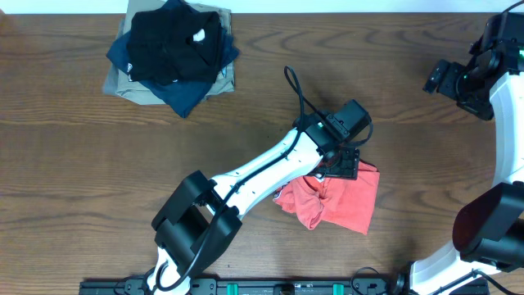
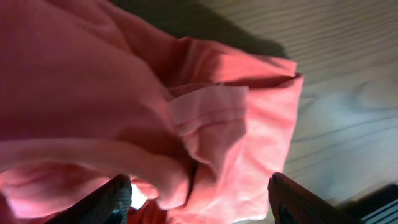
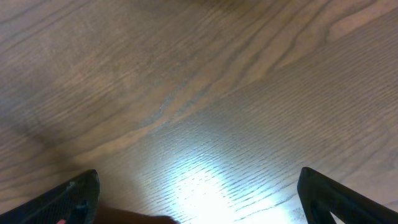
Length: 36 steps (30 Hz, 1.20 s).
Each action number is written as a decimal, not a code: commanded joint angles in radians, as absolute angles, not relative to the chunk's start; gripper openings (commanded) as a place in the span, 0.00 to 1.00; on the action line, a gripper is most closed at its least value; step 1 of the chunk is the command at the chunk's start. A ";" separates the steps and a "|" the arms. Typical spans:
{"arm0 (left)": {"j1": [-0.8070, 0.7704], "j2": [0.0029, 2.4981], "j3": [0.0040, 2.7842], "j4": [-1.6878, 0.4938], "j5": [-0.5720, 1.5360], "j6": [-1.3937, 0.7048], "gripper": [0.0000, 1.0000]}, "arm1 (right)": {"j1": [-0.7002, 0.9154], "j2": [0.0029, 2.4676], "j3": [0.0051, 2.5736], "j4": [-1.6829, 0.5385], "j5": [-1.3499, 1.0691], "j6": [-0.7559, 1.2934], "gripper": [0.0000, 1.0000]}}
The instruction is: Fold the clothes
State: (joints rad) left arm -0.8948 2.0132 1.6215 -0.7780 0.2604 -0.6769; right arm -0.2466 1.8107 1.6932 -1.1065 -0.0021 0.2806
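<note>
Dark wood worktop point(image 1: 82, 172) bears the crumpled red-orange T-shirt point(image 1: 344, 203) near its front edge, left gripper point(image 2: 202, 199) spread over it, right gripper point(image 3: 199, 196) gaping, empty.

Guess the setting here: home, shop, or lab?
Probably a robot lab bench: a left arm and right arm at a wood-grain table, a crumpled red-orange T-shirt under the left one, other garments stacked near the far edge.

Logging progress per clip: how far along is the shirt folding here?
Done: nothing; the T-shirt lies crumpled on the table. In hand: the left gripper hangs open over its bunched cloth; the right gripper is open, far off to the side. Left: flattening it and every fold.
</note>
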 commanded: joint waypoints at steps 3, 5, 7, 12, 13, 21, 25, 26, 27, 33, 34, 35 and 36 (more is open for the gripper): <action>-0.893 2.030 1.612 -0.759 0.245 -0.686 0.70 | -0.248 1.813 1.697 -1.108 0.007 0.276 0.99; -0.892 2.042 1.612 -0.756 0.242 -0.686 0.69 | -0.248 1.813 1.697 -1.108 0.007 0.276 0.99; -0.892 2.054 1.612 -0.748 0.242 -0.686 0.55 | -0.248 1.813 1.697 -1.108 0.007 0.276 0.99; -0.892 2.059 1.612 -0.715 0.239 -0.682 0.19 | -0.248 1.813 1.697 -1.108 0.007 0.276 0.99; -0.892 2.059 1.612 -0.707 0.240 -0.682 0.07 | -0.248 1.813 1.697 -1.108 0.007 0.276 0.99; -0.892 2.031 1.631 -0.701 0.305 -0.682 0.06 | -0.248 1.813 1.697 -1.108 0.007 0.276 0.99; -0.892 1.977 1.637 -0.701 0.329 -0.683 0.06 | -0.248 1.813 1.697 -1.108 0.007 0.276 0.99; -0.893 1.963 1.637 -0.701 0.329 -0.683 0.06 | -0.248 1.813 1.697 -1.108 0.007 0.276 0.99; -0.893 1.947 1.637 -0.700 0.329 -0.683 0.06 | -0.248 1.813 1.697 -1.108 0.007 0.276 0.99; -0.904 1.911 1.636 -0.667 0.328 -0.686 0.06 | -0.248 1.813 1.697 -1.108 0.007 0.276 0.99; -0.907 1.918 1.636 -0.656 0.329 -0.686 0.06 | -0.248 1.813 1.697 -1.108 0.007 0.276 0.99; -0.912 1.926 1.636 -0.646 0.329 -0.686 0.06 | -0.248 1.813 1.697 -1.108 0.007 0.276 0.99; -0.917 1.935 1.636 -0.637 0.329 -0.686 0.06 | -0.248 1.813 1.697 -1.108 0.007 0.276 0.99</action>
State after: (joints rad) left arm -0.9031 1.9221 1.6222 -0.6472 0.3157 -0.6842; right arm -0.2466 1.8107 1.6932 -1.1065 -0.0021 0.2806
